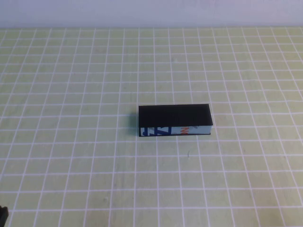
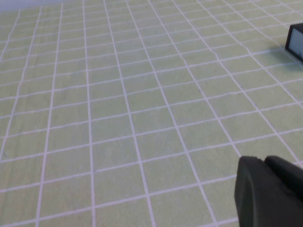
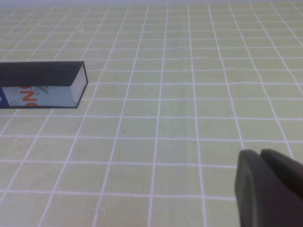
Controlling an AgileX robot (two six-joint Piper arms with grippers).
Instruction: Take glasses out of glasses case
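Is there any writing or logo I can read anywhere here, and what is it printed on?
Front of the closed glasses case: blue marks and orange letters, too blurred to read for certain; the right wrist view shows orange shapes resembling "NG".
Green grid table cover: no text.
Left tool and right tool, each held up above the table, away from the case: no labels visible.

A green table (image 1: pixel 71 165) with white grid lines is seen beneath the left pincer (image 2: pixel 267 191) and the right pincer (image 3: pixel 265 187), a pale wall (image 1: pixel 151 12) far beyond.
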